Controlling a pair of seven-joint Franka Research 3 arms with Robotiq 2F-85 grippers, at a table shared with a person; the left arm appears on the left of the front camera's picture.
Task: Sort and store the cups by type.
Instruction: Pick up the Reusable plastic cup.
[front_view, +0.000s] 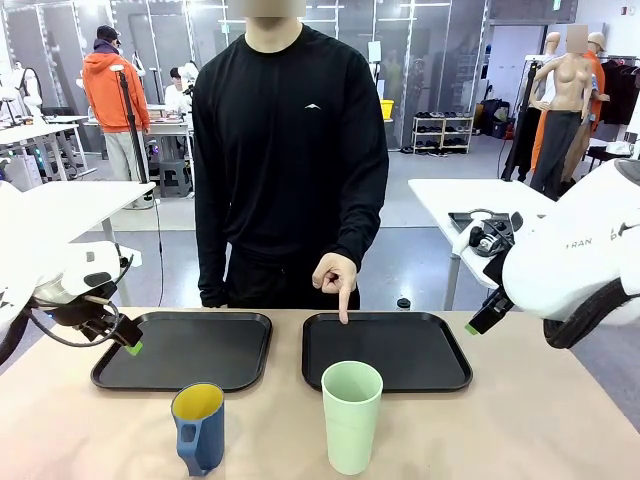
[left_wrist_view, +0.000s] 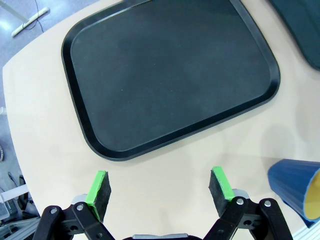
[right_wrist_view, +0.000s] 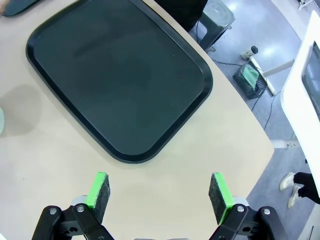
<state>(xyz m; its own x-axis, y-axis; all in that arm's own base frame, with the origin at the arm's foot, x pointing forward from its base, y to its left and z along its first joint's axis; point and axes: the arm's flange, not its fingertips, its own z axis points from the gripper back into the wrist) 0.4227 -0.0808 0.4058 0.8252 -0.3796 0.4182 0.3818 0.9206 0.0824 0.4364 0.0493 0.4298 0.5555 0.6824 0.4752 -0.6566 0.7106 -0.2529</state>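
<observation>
A tall mint-green tumbler stands near the table's front edge, in front of the right black tray. To its left stands a shorter blue mug with a handle and yellow inside; its rim also shows at the lower right of the left wrist view. My left gripper hovers open over the left tray's left edge, nothing between its fingers. My right gripper hangs open beside the right tray's right end. The person's hand points a finger down at the right tray.
Two black trays lie side by side across the table's middle, the left one below my left gripper. The person stands at the far side, behind the trays. Bare tabletop lies around both cups at the front.
</observation>
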